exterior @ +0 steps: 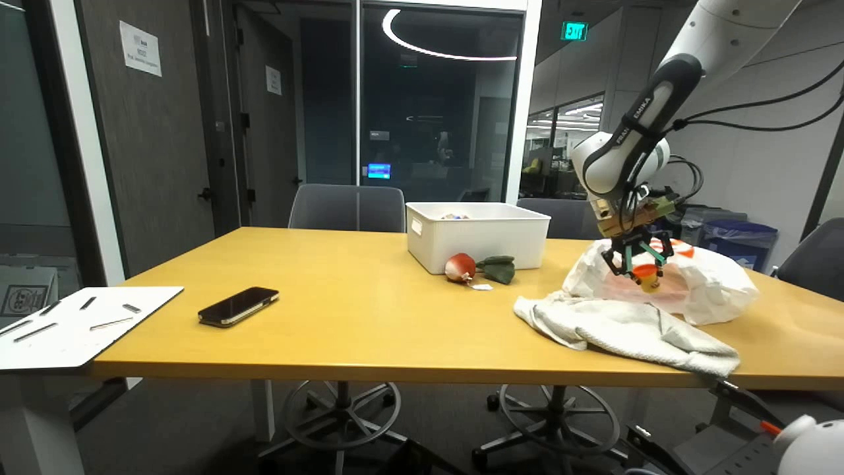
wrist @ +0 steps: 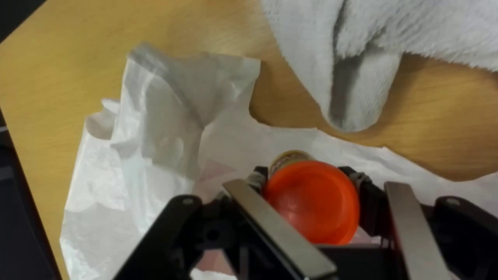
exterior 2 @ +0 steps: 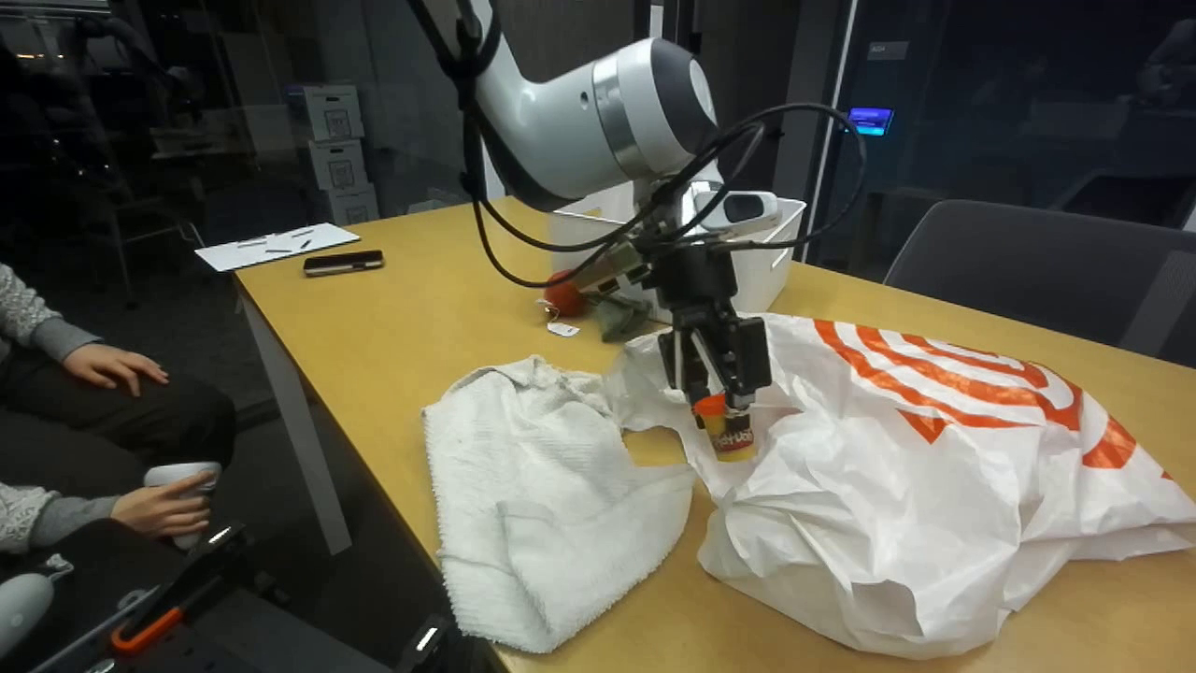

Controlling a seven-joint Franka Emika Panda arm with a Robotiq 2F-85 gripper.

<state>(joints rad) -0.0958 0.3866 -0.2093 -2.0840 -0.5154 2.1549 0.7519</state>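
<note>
Gripper clamped on a small tub, over the open edge of a white plastic bag.

Fingertips press opposite sides of the tub near its orange-red lid; it leans slightly in both exterior views (cannot tell whether its base touches the bag). Towel lies just beside, a folded end pointing toward the tub in the wrist view. Handling, my judgement: hold the squeeze firm and even, since a grip this high could let the base swing; travel slowly, clear of the loose plastic, which could snag on fingers or base; for any release, settle the base flat first, then part the fingers evenly.
</note>
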